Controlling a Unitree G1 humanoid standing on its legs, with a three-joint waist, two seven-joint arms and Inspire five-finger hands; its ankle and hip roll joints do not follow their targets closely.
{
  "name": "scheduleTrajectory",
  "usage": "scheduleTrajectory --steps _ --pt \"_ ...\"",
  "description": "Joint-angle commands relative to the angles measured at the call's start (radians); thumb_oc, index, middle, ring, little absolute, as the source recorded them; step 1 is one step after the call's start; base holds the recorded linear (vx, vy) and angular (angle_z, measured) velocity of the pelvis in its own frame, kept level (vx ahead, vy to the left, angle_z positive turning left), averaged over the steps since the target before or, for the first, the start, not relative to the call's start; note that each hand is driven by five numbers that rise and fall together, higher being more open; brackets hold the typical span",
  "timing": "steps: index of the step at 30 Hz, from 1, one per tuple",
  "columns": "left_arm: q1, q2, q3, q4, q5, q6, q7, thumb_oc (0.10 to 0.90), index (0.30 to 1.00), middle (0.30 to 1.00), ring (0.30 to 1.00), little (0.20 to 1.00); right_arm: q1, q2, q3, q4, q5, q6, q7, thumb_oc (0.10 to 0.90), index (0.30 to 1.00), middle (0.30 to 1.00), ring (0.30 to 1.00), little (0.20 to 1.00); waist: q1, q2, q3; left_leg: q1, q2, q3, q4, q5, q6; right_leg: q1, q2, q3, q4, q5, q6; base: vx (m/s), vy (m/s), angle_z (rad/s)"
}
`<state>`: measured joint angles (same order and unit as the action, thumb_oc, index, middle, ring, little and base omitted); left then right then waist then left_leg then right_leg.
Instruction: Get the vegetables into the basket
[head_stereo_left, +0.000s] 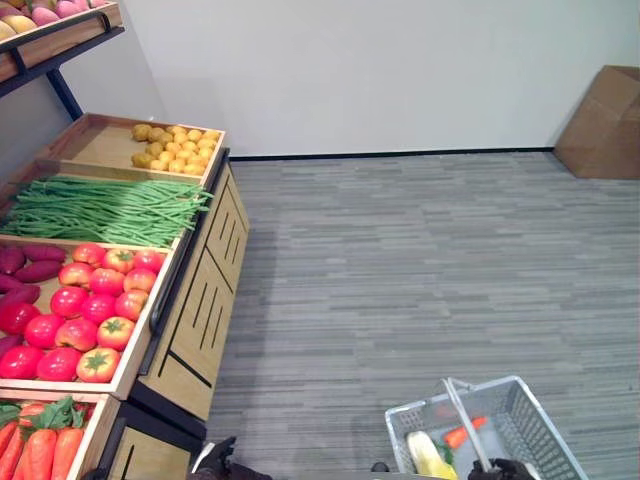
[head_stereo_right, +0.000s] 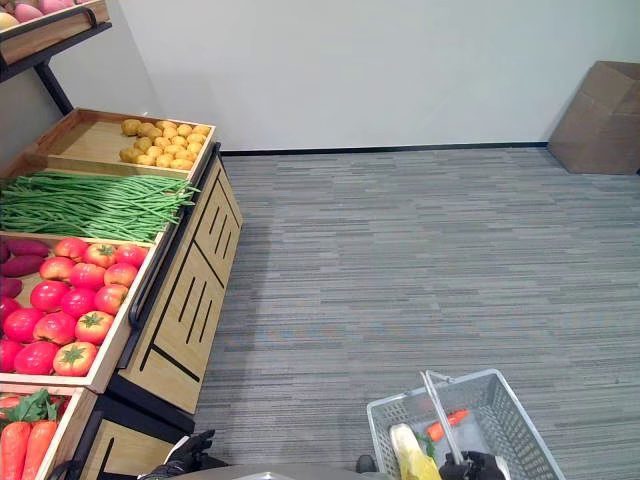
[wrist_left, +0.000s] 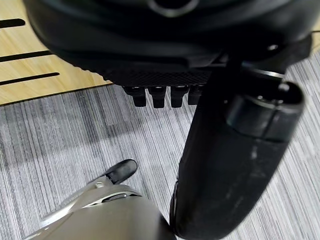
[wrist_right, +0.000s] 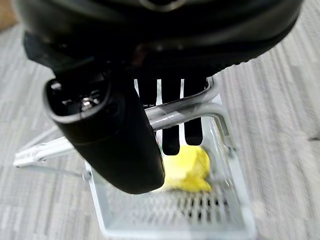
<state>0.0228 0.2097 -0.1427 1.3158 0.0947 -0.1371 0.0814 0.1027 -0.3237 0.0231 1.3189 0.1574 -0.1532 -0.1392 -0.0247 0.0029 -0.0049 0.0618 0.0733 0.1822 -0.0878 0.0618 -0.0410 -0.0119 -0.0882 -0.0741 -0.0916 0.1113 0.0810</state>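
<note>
Right robot hand (wrist_right: 150, 120) grips the metal handle (wrist_right: 175, 112) of the basket (head_stereo_left: 530, 420) holding corn (head_stereo_left: 428, 455); left robot hand (wrist_left: 165, 85) hangs open, empty.

Red tomatoes (head_stereo_left: 85, 315), green beans (head_stereo_left: 105, 210), orange carrots (head_stereo_left: 35, 450), yellow potatoes (head_stereo_left: 175, 146), purple sweet potatoes (head_stereo_left: 25, 270), pale grey mesh basket (head_stereo_left: 520, 405), grey striped floor (head_stereo_left: 420, 270), brown cardboard box (head_stereo_left: 603, 122), light wood shelf (head_stereo_left: 195, 310)

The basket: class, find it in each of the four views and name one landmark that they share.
Left eye view: the basket sits bottom right, on the floor side.
Right eye view: bottom right again.
Left wrist view: not in it.
Right wrist view: below the right hand, which grips its metal handle.
Shared landmark: the yellow vegetable inside.
</note>
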Motion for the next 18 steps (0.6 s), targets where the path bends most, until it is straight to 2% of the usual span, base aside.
scheduleTrajectory --steps 1,18 --pt "0.022 0.006 0.038 0.101 0.001 0.021 0.031 0.9 1.0 1.0 1.0 1.0 -0.057 0.036 -0.004 0.055 0.063 -0.062 0.012 0.4 0.3 0.3 0.3 0.3 -0.005 -0.036 0.008 -0.02 0.097 -0.029 0.001 -0.003 -0.09 0.022 -0.106 -0.04 0.004 -0.001 0.107 0.0 0.0 0.0" --pt "0.014 -0.029 0.029 0.116 -0.052 0.02 0.024 0.9 1.0 1.0 1.0 1.0 -0.034 0.078 0.026 0.096 0.058 -0.043 0.023 0.4 0.3 0.3 0.3 0.3 -0.017 -0.025 0.004 -0.022 0.101 -0.028 0.001 0.001 -0.093 0.025 -0.105 -0.043 0.004 -0.004 0.104 0.0 0.0 0.0"
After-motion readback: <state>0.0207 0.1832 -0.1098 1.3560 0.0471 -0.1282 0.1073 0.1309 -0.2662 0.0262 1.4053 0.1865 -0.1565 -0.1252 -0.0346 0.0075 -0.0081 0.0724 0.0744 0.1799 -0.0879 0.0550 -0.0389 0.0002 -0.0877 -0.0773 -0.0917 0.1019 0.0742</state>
